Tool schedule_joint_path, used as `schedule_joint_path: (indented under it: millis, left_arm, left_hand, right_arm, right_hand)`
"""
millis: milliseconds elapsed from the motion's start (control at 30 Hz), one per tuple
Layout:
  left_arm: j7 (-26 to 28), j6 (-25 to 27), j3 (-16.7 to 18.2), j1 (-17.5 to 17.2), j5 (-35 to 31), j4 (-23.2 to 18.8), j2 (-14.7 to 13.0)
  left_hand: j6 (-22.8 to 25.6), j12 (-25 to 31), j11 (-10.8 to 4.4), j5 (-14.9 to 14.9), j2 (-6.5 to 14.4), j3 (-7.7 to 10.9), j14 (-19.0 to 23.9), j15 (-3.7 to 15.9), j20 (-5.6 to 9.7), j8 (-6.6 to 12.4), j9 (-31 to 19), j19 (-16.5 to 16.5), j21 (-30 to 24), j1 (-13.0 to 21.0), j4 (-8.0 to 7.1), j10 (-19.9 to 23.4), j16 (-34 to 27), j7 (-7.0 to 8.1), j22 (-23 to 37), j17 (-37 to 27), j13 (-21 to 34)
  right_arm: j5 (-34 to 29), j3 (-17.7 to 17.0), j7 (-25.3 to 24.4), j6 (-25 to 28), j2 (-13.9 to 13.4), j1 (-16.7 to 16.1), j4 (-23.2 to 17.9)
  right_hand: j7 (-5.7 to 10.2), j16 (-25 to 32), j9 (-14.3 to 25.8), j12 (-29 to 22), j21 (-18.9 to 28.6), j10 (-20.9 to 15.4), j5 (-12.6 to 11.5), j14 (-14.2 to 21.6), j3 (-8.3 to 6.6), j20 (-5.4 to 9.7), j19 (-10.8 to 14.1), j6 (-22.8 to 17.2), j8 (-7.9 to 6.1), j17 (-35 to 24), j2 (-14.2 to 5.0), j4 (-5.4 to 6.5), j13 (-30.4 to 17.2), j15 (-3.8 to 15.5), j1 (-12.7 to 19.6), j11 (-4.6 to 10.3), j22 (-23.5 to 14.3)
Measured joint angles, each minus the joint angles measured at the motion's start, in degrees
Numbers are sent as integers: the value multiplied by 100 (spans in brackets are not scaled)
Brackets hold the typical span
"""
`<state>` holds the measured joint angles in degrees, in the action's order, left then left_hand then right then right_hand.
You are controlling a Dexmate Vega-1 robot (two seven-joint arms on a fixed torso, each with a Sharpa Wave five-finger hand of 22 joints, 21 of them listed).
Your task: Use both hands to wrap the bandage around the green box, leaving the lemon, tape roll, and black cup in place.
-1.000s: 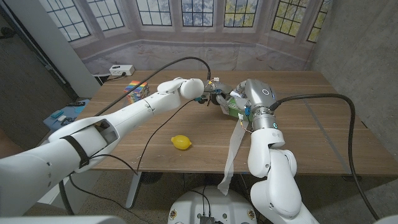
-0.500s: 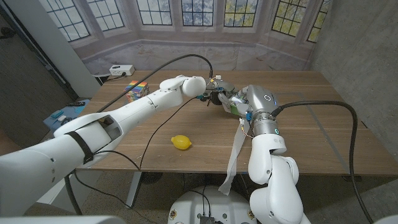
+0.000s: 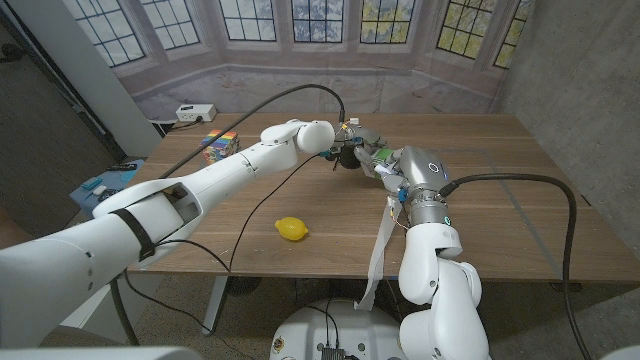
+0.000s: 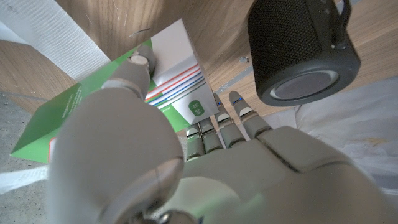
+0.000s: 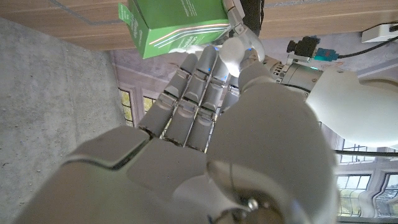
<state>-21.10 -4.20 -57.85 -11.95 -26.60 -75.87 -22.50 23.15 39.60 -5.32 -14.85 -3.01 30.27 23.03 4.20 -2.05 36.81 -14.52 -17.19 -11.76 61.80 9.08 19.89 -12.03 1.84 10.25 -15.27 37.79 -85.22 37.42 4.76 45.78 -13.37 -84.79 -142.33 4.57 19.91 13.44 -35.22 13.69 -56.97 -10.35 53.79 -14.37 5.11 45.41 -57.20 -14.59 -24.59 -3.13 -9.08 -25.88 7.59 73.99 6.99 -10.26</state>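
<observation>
My left hand grips the box (image 3: pixel 376 160) at the desk's (image 3: pixel 500 200) far middle; my right hand (image 3: pixel 388 166) pinches the bandage. Its long axis runs left-right. Bandage (image 3: pixel 377 250) hangs off the near edge.

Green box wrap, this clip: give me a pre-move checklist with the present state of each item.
1. Green box held by the left hand: ok, thumb and fingers are on it.
2. Right hand at the box: ok, fingers reach its end; it pinches the bandage, not the box.
3. Bandage under control: cannot tell; it hangs from the hands over the table edge.
4. Lemon in place: ok, apart from both arms.
5. Black cup clear: not ok, close beside the box.
6. Tape roll: cannot tell.
</observation>
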Motion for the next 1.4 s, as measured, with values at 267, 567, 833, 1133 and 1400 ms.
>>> schedule_joint_path:
  millis: [267,567,833,1133,1400]
  left_arm:
    - [43,108,0,-1,41,-28,34]
    - [81,195,0,-16,79,-74,58]
    - [120,248,-9,-13,123,-75,85]
    - [135,262,-9,19,171,-53,100]
    - [155,266,-5,41,208,-52,88]
  left_hand:
    - [20,7,8,1,0,0,0,0,0,0,3,0,0,0,0,11,0,-19,0,-6,1]
    - [20,7,-1,5,0,0,0,0,0,0,28,0,0,0,0,19,0,-19,0,-5,2]
    - [21,5,-2,-21,0,0,0,0,0,1,32,0,0,0,0,18,0,-19,0,-5,4]
    - [21,6,-2,-21,0,0,0,0,0,1,30,0,0,0,0,18,0,-20,0,-5,4]
    - [25,27,9,-21,0,0,0,0,0,2,25,0,0,0,0,29,0,-17,0,-4,4]
  right_arm:
    - [159,-32,-99,118,80,-111,-1]
    - [413,-74,-231,273,105,-185,5]
    - [728,-122,-396,478,90,-216,53]
    - [1071,-167,-505,800,2,-164,125]
    - [1323,-172,-536,1165,-186,-50,155]
  right_hand:
    - [0,0,-2,7,0,0,1,29,0,0,0,0,0,-27,0,0,-3,27,0,0,0]
    - [0,-22,3,29,0,0,16,39,8,0,-1,1,1,-47,-23,8,-31,19,23,-1,0]
    - [0,-43,3,27,0,0,-8,39,24,-1,-1,1,1,-53,-21,-8,-33,18,68,-1,0]
    - [1,-43,2,23,0,0,-8,39,24,-1,-1,1,1,-80,-21,-7,-32,18,68,-2,0]
    - [1,-65,1,24,0,0,-6,38,24,-1,-1,1,7,-80,-21,-7,-29,17,68,-2,-7]
